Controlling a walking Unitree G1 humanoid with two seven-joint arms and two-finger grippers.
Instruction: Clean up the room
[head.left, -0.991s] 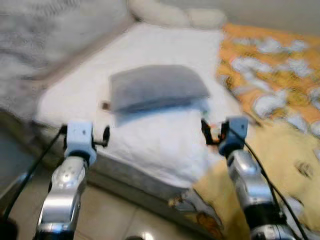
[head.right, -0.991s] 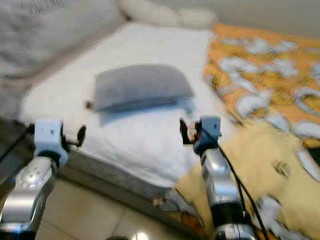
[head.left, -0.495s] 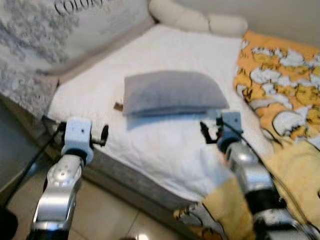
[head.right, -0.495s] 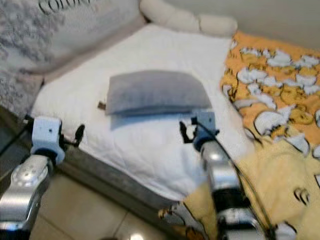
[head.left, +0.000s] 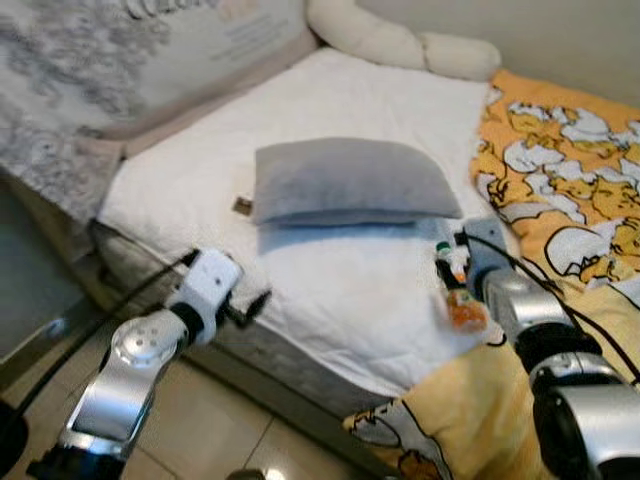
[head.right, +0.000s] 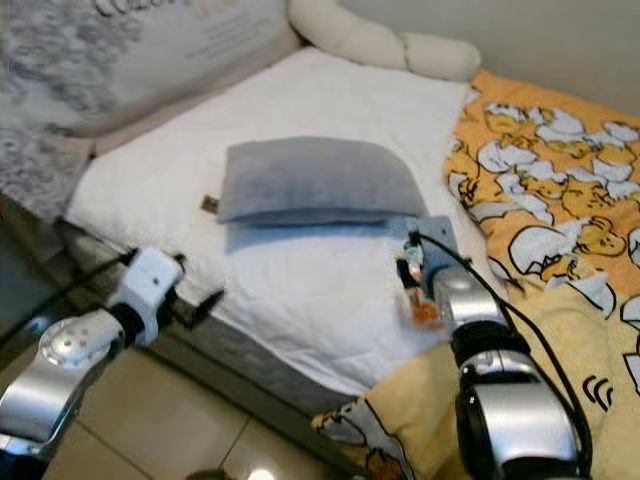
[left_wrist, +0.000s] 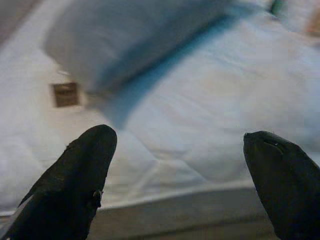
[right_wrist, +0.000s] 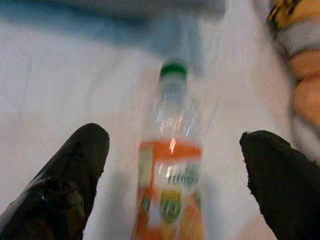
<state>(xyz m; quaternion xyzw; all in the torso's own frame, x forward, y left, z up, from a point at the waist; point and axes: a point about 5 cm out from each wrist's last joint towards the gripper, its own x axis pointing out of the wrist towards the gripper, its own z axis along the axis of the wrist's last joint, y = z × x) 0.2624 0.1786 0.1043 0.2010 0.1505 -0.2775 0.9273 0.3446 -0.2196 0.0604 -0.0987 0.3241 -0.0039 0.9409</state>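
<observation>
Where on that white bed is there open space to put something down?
The widest bare patch of the white mattress lies between the grey pillow and the cream bolster. Another lies in front of the pillow, toward the bed's near edge. It is crowded at the pillow's right end, where the bottle lies between the right gripper's open fingers beside the orange blanket.
</observation>
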